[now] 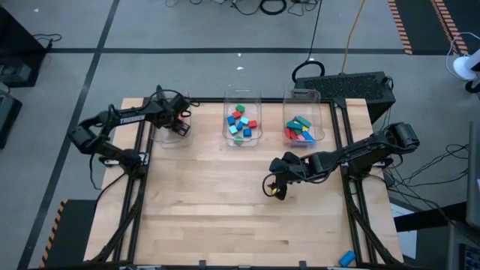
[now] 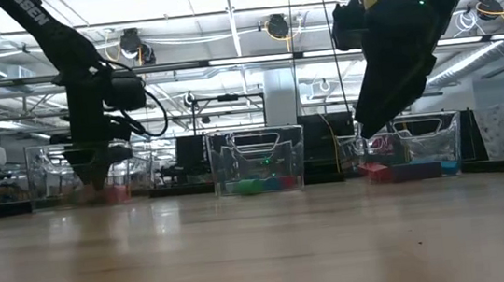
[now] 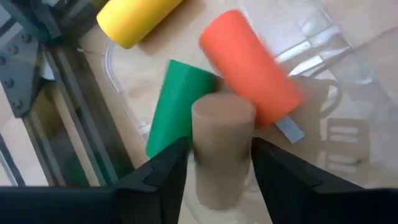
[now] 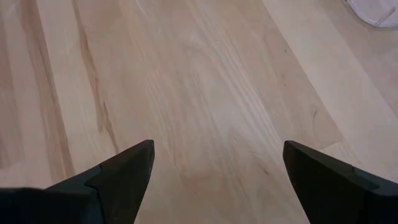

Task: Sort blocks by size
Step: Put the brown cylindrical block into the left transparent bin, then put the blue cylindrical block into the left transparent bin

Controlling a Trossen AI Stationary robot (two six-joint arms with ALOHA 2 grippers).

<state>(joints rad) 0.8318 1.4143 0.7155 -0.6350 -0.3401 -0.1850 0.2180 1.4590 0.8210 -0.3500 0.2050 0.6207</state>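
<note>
Over the leftmost bin (image 1: pixel 171 131), the left gripper (image 3: pixel 214 168) has a tan cylinder (image 3: pixel 221 149) between its parted fingers; whether it pinches is unclear. The right gripper (image 4: pixel 214 165), spread wide, hovers over bare table (image 1: pixel 225 202), nearer the rightmost bin (image 1: pixel 303 120).

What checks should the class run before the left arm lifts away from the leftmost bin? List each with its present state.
1. Left gripper is over the leftmost bin: ok.
2. Tan cylinder is free of the fingers: cannot tell; it sits between them, blurred.
3. Cylinders already lying in that bin, yellow, green and orange-red: ok.
4. Right gripper is open, empty and over bare table: ok.
5. Middle bin and right bin stand upright and hold blocks: ok.
</note>
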